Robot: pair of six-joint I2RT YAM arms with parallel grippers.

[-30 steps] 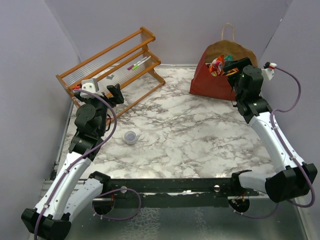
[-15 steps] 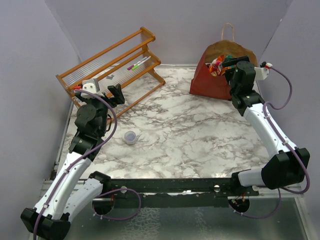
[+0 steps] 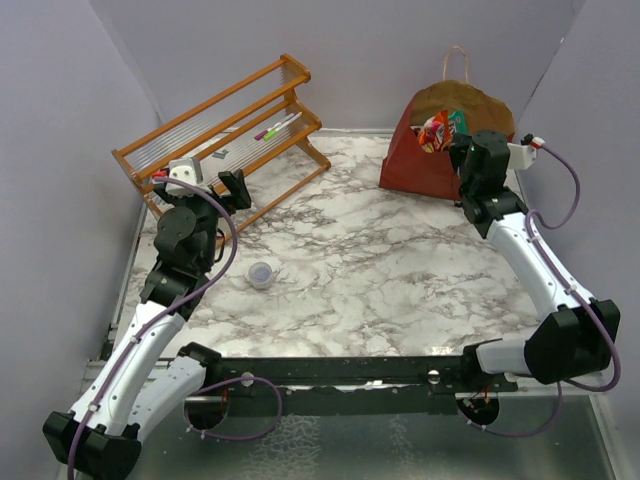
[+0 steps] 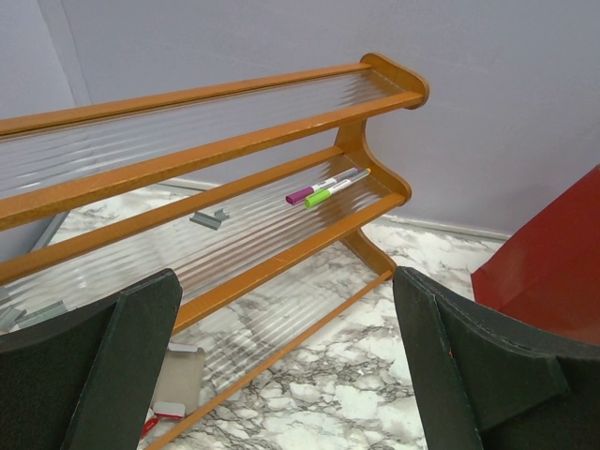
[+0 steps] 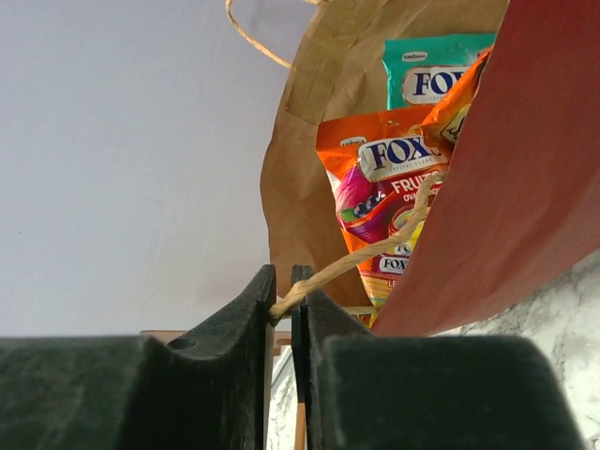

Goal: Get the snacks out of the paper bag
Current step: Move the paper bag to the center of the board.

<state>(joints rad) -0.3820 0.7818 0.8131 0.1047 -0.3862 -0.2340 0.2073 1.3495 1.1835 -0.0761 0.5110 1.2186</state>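
Note:
The paper bag, dark red outside and brown inside, stands at the back right of the marble table. Snacks poke out of its mouth. The right wrist view shows an orange Fox's packet and a teal one inside the bag. My right gripper is at the bag's near rim. Its jaws are shut on the bag's thin twisted handle, which runs taut up to the red wall. My left gripper hangs open and holds nothing, facing the rack.
A slatted wooden rack leans at the back left, with two markers on its lower shelf. A small clear cup sits on the marble near the left arm. Purple walls close in the sides and back.
My right gripper has gone from open to shut, pinching the bag's handle, and its wrist has shifted slightly left at the bag's rim. The left arm has not moved.

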